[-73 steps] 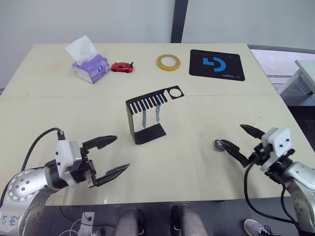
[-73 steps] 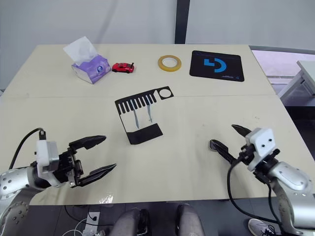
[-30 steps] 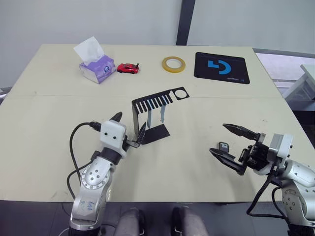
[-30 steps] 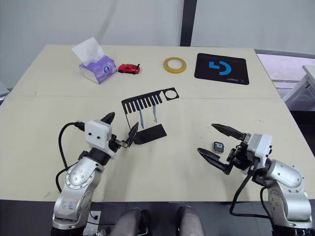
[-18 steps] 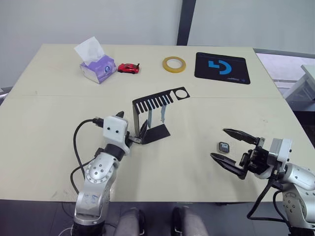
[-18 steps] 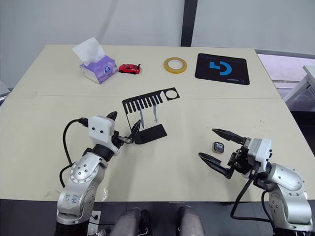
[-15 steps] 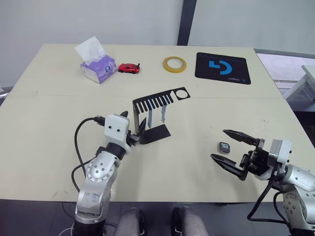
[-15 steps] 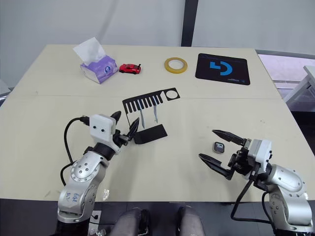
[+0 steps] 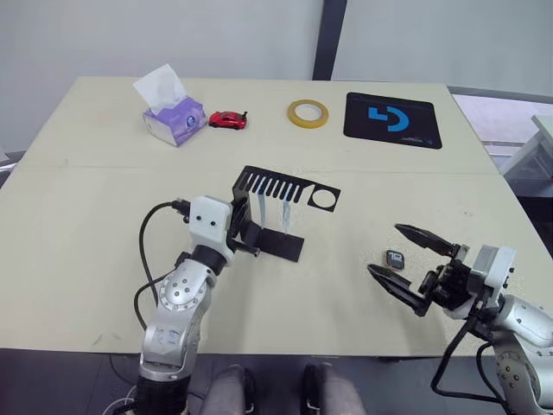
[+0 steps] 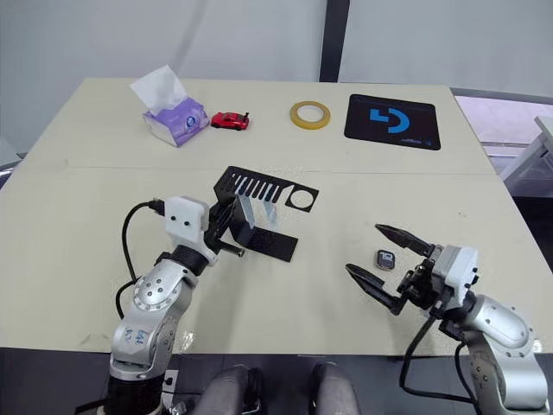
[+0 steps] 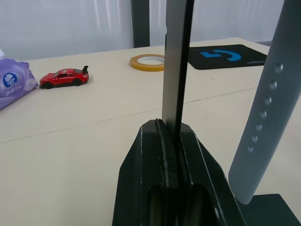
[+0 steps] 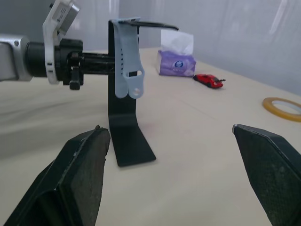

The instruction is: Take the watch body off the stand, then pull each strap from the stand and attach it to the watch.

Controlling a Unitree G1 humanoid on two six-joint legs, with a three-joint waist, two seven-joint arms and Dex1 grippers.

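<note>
Near the middle of the table (image 9: pixel 78 225), in your head views, the stand (image 9: pixel 276 245) sits with its left gripper (image 9: pixel 241 226) clamped on the upright, fingers narrow around the thin metal. Two straps (image 9: pixel 284 219) hang from the slotted top plate. To the right, the watch body (image 9: pixel 396 258) lies flat on the table, and your right gripper (image 9: pixel 408 264) hovers near it with its fingers spread wide, one on each side, neither touching it. Along the far edge you have a tissue box (image 9: pixel 174 120), a red toy car (image 9: pixel 227 120), a roll of yellow tape (image 9: pixel 307 111) and a black mat (image 9: pixel 392 119).

From your left wrist view, both fingers (image 11: pixel 141 179) press together on the stand's edge, and one strap (image 11: pixel 265 103) hangs just beside it.

From your right wrist view, the two fingers (image 12: pixel 80 179) stand well apart, and beyond them is the stand with a strap (image 12: pixel 128 66) draped from its top.
</note>
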